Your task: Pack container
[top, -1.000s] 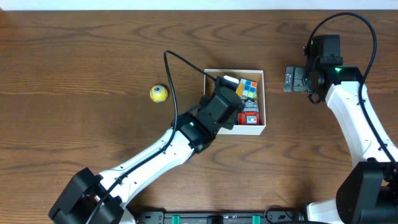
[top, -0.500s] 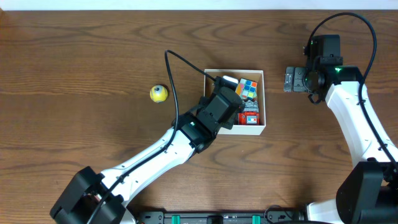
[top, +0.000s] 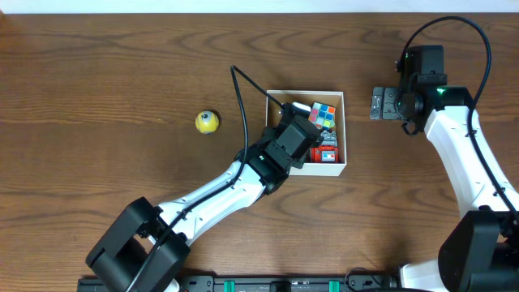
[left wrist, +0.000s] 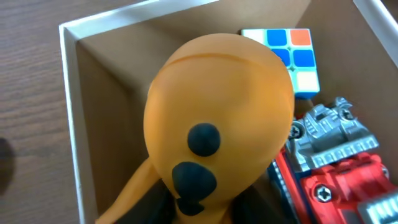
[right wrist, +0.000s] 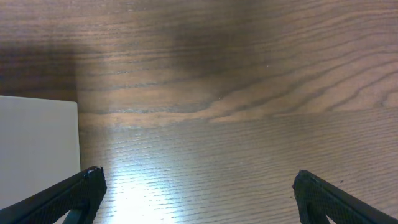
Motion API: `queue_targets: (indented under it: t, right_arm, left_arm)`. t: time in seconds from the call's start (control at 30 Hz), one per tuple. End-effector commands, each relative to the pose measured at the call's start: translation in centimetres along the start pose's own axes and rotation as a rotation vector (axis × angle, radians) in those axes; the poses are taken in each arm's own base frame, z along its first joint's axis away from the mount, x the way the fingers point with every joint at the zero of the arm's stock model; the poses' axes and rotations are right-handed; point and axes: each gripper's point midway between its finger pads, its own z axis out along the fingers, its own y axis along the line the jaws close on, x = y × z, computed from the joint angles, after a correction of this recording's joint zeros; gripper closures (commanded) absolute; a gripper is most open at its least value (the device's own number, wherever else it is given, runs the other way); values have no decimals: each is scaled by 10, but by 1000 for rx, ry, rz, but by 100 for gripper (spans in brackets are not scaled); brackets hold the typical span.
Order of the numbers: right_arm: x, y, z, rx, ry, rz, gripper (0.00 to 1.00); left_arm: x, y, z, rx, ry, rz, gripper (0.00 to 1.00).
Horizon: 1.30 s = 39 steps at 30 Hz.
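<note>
1. Overhead: the square, shallow white cardboard container point(top: 345, 130) with a brown inside sits mid-tabletop point(top: 97, 65). My left tool point(top: 306, 136) hangs over its left half. A multicoloured puzzle cube point(top: 325, 114) and a red and grey toy truck point(top: 327, 151) lie in its right half. A small yellow ball point(top: 207, 122) lies well apart to the left, not yet packed. My right tool point(top: 377, 103) waits just beside the container's right wall.

2. Left wrist: a rounded orange rubber toy with black spots point(left wrist: 217, 124) fills the view, low inside the container point(left wrist: 69, 124). It sits close to the cube point(left wrist: 292, 59) and the truck point(left wrist: 336, 162). My fingers are hidden behind the toy, so I cannot tell whether I have released it.

3. Right wrist: my right tool point(right wrist: 198, 177) stands released, fingers wide, nothing between them.

4. Risk: if the toy clings to a finger as I lift, it could ride out or tip over the left wall. A sideways drag could shove the light container.

5. Against the frame a second ago, my left arm's elbow and cable have swung rightward. The tool stays over the same spot, and the right arm and ball are unmoved.
</note>
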Motion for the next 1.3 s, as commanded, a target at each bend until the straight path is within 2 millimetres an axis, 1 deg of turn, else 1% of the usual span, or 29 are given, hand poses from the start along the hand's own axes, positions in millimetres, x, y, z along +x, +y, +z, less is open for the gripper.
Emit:
queue_targets:
  t: [0.0,0.03,0.1,0.13,0.2,0.37,0.5,0.6,0.7,0.73,0.77,0.87,1.0,1.13,1.27]
  right_arm:
    - [-9,-3,-8,7,-30,1,1]
    - [-9,-3,-8,7,-30,1,1]
    - [-9,-3,-8,7,-30,1,1]
    - [-9,-3,-8,7,-30,1,1]
    - [-9,-3,-8,7,-30,1,1]
    - [-9,-3,-8,7,-30,1,1]
    - [-9,-3,-8,7,-30,1,1]
    - [-9,-3,-8,7,-30,1,1]
    - [-9,-3,-8,7,-30,1,1]
    - [-9,-3,-8,7,-30,1,1]
    - [-9,-3,-8,7,-30,1,1]
    - [-9,-3,-8,7,-30,1,1]
    - [-9,-3,-8,7,-30,1,1]
    - [-9,-3,-8,7,-30,1,1]
    - [-9,-3,-8,7,-30,1,1]
  left_arm:
    - [-7,7,0,-40,-18,-8,58]
    - [-7,7,0,-40,-18,-8,45]
    - [-7,7,0,-40,-18,-8,43]
    - [-7,7,0,-40,-18,-8,39]
    - [-7,7,0,-40,-18,-8,28]
    - [-14,17,-1,-98,-51,-13,28]
    - [-20,15,-1,-92,-77,-26,28]
    - [-24,9,-1,-56,-90,-35,28]
    - [-24,-7,-1,33,-80,-35,28]
    - [-24,-11,-1,53,-76,-29,29]
    - [-23,-11,-1,56,-75,-27,32]
    - [-19,-10,1,49,-61,2,34]
    - [-7,-10,12,36,-25,69,33]
    - [5,-10,23,26,8,93,34]
    - [12,-9,29,19,28,126,34]
